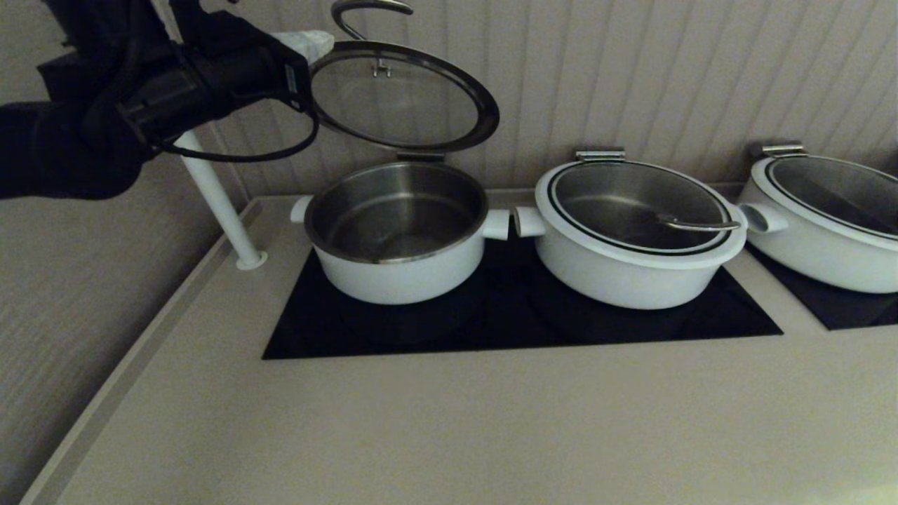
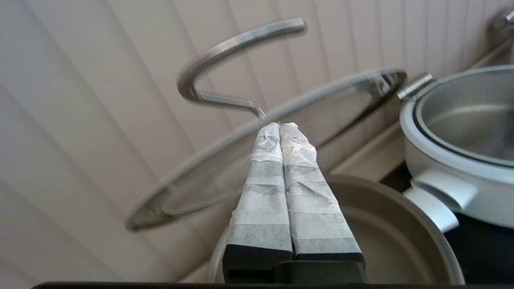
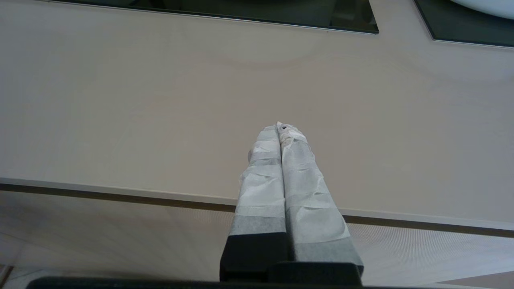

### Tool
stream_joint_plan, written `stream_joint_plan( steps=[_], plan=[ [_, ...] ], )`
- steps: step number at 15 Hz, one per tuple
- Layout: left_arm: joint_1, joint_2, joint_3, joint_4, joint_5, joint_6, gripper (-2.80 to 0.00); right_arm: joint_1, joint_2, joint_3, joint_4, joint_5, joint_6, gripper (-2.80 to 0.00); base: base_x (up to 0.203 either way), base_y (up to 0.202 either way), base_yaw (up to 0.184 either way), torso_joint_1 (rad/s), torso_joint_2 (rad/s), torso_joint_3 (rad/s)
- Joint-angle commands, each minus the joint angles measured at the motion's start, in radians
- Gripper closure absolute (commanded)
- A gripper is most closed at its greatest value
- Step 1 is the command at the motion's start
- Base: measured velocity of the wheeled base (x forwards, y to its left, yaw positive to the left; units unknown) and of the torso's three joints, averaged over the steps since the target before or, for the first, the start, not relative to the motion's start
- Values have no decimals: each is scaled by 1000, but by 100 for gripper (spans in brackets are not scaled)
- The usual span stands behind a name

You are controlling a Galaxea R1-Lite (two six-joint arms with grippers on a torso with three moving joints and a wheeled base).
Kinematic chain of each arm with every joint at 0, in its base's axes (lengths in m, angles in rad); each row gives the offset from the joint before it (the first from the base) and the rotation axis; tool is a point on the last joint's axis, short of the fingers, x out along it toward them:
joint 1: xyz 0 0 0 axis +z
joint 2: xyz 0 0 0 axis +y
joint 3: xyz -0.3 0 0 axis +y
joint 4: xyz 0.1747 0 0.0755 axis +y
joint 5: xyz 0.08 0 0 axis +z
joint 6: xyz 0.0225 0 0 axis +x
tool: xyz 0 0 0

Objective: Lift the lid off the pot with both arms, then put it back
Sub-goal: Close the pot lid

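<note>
While the pot (image 1: 397, 231) sits open on the black cooktop (image 1: 519, 319), left-most of three white pots, the lid (image 1: 403, 95) hangs tilted above it, hinged at the back. Left gripper (image 2: 280, 127) is pinched closed at the lid's rim; right gripper (image 3: 281, 129) is clenched, empty, over the counter (image 3: 160, 112). No readable text.

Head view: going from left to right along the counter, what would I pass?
White pole → open pot, its raised lid beside the left arm's fingers → second pot, lid on → third pot at the edge.
</note>
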State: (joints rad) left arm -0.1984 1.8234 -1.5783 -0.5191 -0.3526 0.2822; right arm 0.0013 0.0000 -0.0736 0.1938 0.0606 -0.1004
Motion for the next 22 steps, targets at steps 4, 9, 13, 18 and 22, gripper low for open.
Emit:
stream_joint_plan(
  steps=[4, 9, 13, 18, 22],
  plan=[
    [4, 77, -184, 67, -2, 2, 0, 0, 2, 0, -1, -1, -1, 0, 0, 0, 0, 0, 0, 0],
    [11, 102, -231, 95, -2, 2, 0, 0, 2, 0, -1, -1, -1, 0, 0, 0, 0, 0, 0, 0],
    [20, 138, -313, 150, -4, 2, 0, 0, 1, 2, -1, 1, -1, 0, 0, 0, 0, 0, 0, 0],
    [25, 165, -358, 206, -6, 3, 0, 0, 2, 2, -1, -1, -1, 0, 0, 0, 0, 0, 0, 0],
    [25, 179, -356, 205, -6, 2, 0, 0, 2, 1, 1, 0, -1, 0, 0, 0, 0, 0, 0, 0]
  ],
)
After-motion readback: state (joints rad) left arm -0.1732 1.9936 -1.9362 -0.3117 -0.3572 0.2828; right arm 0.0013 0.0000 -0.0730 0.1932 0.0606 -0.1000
